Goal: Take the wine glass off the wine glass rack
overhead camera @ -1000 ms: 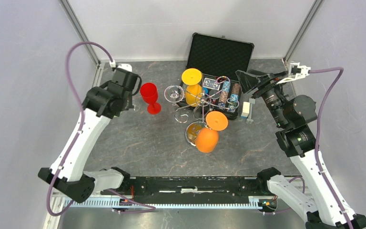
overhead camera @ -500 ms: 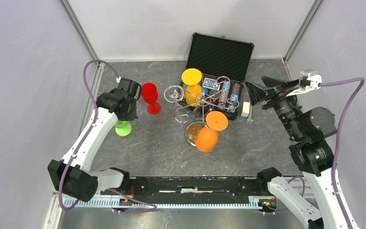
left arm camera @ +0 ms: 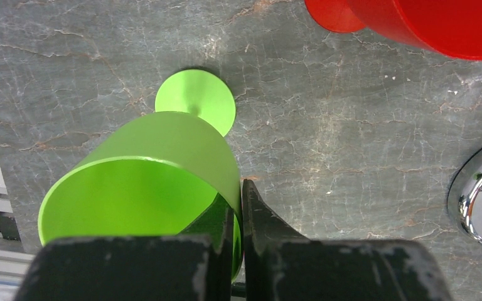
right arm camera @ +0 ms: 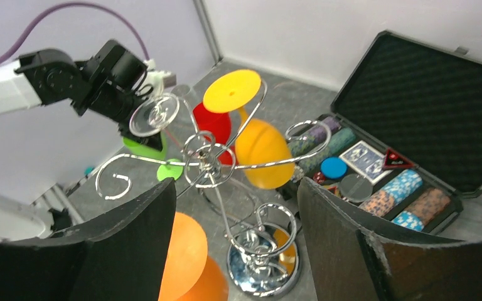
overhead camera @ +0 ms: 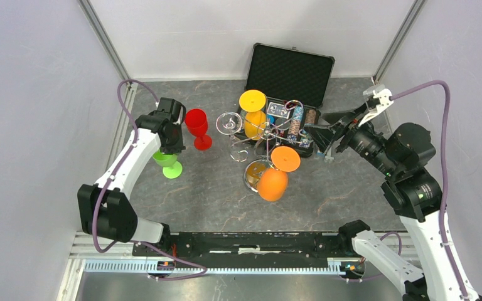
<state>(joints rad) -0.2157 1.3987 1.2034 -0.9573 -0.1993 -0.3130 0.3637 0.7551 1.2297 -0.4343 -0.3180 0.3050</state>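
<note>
Your left gripper (left arm camera: pixel 235 207) is clamped on the rim of the green wine glass (left arm camera: pixel 163 150), one finger inside the bowl and one outside, a grip suited to setting it down foot first. That glass is off the rack (overhead camera: pixel 265 135), well to its left, near the red glass (overhead camera: pixel 197 125). I cannot tell whether its foot touches the table. Your right gripper (right arm camera: pixel 235 200) gapes empty, facing the rack from its right, likely lined up for the orange glass (right arm camera: pixel 260 147) hanging there.

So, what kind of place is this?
Likely a robot lab cell: plain walls enclose the table, the left arm and right arm are bolted to a rail, and the rack and chip case look like props.
</note>
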